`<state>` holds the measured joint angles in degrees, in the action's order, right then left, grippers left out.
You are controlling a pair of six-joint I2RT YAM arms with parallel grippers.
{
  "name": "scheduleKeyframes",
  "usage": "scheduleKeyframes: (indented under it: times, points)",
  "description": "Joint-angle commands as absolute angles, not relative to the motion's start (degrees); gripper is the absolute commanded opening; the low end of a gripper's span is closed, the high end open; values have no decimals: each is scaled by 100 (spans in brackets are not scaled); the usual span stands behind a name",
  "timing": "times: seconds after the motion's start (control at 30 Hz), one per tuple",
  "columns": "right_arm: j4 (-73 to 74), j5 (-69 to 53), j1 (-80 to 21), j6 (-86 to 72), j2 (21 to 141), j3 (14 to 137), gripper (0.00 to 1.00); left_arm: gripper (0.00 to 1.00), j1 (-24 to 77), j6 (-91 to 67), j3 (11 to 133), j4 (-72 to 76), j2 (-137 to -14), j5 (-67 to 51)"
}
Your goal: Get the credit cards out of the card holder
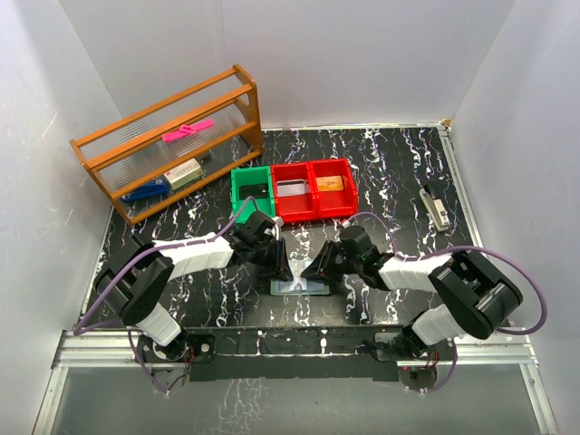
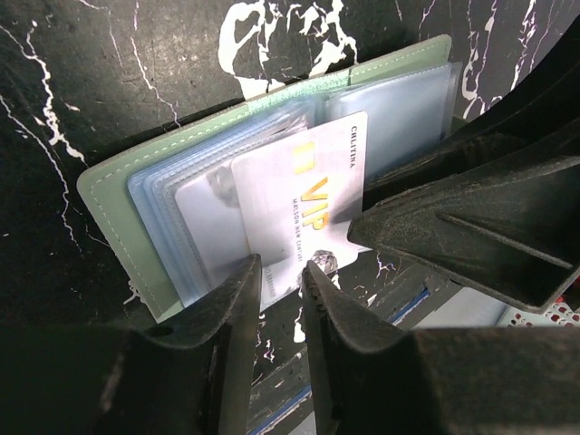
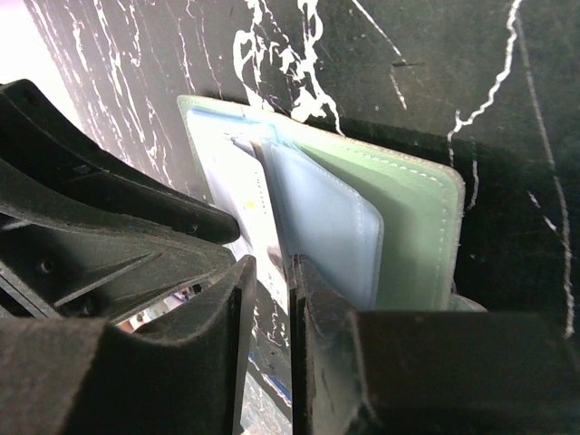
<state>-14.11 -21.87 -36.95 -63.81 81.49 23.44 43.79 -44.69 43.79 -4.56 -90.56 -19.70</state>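
Black marble-look table point(image 1: 399, 163), white veins; plain white walls point(image 1: 362, 54) on 3 sides. The card holder point(image 1: 299, 286) lies open at centre of table's near edge, btw both arms. The left gripper point(image 2: 279, 269): jaws narrowly apart, edge of white VIP credit card point(image 2: 308, 199) in the gap. The right gripper point(image 3: 269, 265): jaws narrowly apart at the clear sleeves point(image 3: 326, 227). Far-left corner: wooden rack point(image 1: 163, 145). Mid-table: green bin point(image 1: 240, 195) + red bins point(image 1: 313, 207).
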Motion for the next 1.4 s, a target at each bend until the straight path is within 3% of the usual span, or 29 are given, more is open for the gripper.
scheduleKeyframes:
  times: [0.0,0.23,0.4,0.57,0.77,0.93,1.03,1.37]
  points:
    - [-2355,-2533,-3682,-6569,8358,2303,20,25,4438,-4309,4200,-1054,-9116,-1701]
    - [-2577,-2665,-3678,-6581,8619,2330,20,23,4447,-4238,4294,-1142,-9193,-1686]
    - [-2350,-2489,-3676,-6548,8483,2319,6,23,4443,-4224,4306,-1172,-9198,-1669]
    - [-1493,-2067,-3587,-6305,8021,2342,2,22,4447,-4228,4284,-1187,-9174,-1626]
    - [-1568,-2271,-3558,-6230,7900,2231,8,22,4447,-4233,4287,-1115,-9180,-1706]
    - [-1837,-2425,-3554,-6285,8076,2329,24,22,4449,-4193,4361,-1133,-9238,-1777]
    - [-2009,-2511,-3551,-6347,8144,2379,29,22,4456,-4201,4342,-1125,-9238,-1784]
    - [-2359,-2749,-3566,-6438,8440,2342,15,21,4452,-4221,4341,-1140,-9215,-1784]
